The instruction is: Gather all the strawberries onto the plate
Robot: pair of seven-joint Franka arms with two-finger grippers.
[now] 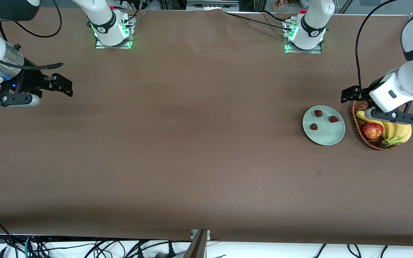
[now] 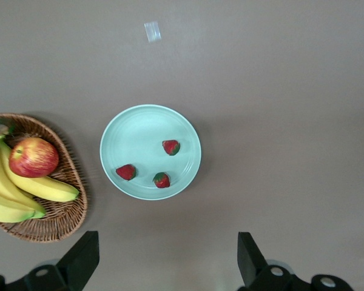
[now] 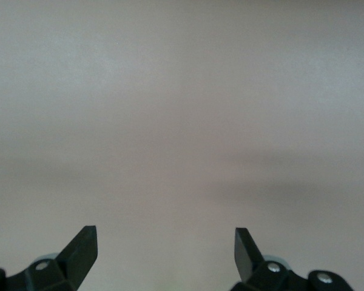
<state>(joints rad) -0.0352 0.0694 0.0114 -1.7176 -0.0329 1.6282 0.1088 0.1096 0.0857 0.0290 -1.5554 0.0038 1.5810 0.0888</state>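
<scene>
Looking down from the front camera, I see the plate (image 1: 323,125) toward the left arm's end of the table with all three strawberries (image 1: 318,113) (image 1: 333,119) (image 1: 314,126) resting on it, each apart from the others. Just beside the plate, closer to that end of the table, a wicker basket (image 1: 359,107) holds an apple (image 1: 373,130) and bananas (image 1: 400,132). My left gripper (image 2: 167,254) hangs in the air over the basket's rim with its fingers spread wide and nothing between them; its wrist view shows the plate (image 2: 139,130), berries and basket below. My right gripper (image 1: 65,86) waits over bare table at the right arm's end, well apart from the fruit, its fingers likewise released and empty, only brown tabletop (image 3: 182,121) under them.
</scene>
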